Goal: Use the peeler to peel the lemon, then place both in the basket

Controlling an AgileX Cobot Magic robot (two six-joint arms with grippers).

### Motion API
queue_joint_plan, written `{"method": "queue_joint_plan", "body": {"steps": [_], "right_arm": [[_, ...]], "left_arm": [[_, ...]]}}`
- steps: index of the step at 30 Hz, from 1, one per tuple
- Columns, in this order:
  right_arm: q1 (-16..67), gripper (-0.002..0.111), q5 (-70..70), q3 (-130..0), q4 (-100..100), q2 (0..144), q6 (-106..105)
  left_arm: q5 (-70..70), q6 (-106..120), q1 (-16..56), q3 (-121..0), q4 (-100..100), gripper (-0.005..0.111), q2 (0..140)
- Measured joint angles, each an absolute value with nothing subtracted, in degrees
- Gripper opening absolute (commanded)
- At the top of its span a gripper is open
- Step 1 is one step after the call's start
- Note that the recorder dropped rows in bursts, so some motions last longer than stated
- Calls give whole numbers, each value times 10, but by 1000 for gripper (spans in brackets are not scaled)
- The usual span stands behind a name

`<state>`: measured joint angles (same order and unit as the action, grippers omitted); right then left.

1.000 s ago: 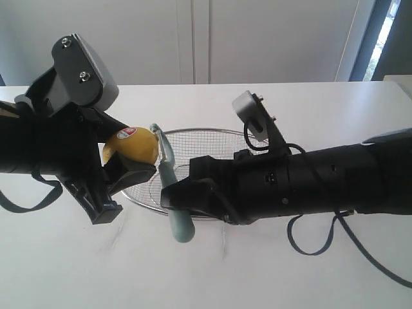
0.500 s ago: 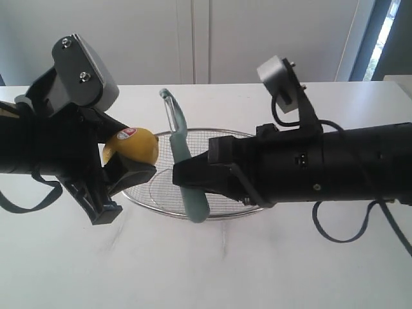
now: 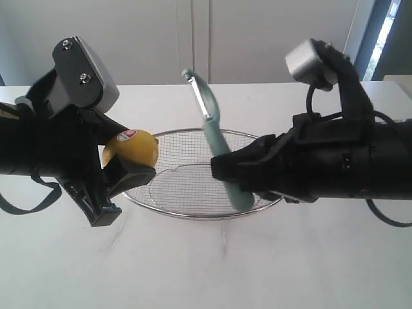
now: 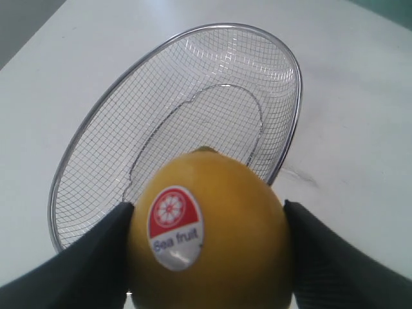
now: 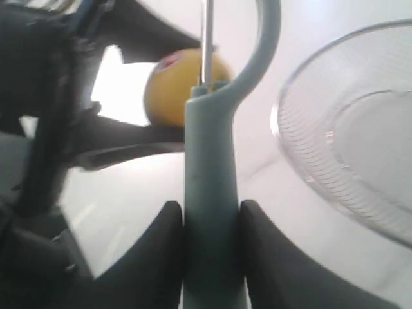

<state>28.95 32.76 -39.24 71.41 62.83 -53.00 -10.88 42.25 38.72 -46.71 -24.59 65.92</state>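
Note:
My left gripper (image 3: 125, 158) is shut on the yellow lemon (image 3: 133, 147), holding it above the table at the left end of the wire basket (image 3: 187, 209). Its red-and-white sticker faces the left wrist camera, where the lemon (image 4: 209, 232) sits squeezed between both black fingers (image 4: 96, 257) with the basket (image 4: 77, 154) beyond. My right gripper (image 3: 225, 172) is shut on the pale teal peeler (image 3: 215, 138), which stands tilted over the basket, head up and blade toward the lemon. In the right wrist view the peeler (image 5: 209, 187) is clamped by its handle, the lemon (image 5: 174, 87) behind its blade.
The basket rests on a white table (image 3: 212, 277). A white wall with panel seams stands behind it. Both black arms reach in well above the table on either side of the basket.
My right arm has drawn back to the right and lifted, swinging the peeler's head up and away from the lemon. The left gripper and lemon have stayed put.

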Motion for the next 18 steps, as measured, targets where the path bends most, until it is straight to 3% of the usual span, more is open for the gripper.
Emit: {"method": "queue_joint_plan", "body": {"steps": [4,10,18], "right_arm": [[288,0,241,-392,652,643,-483],[287,0,244,-392,624,747,-476],[287,0,392,-392,813,878,-585]], "left_arm": [[-109,422,387,-467,-246,0,659],[-114,422,387,-467,-246,0,659],[-115,422,387,-467,-246,0,659]]}}
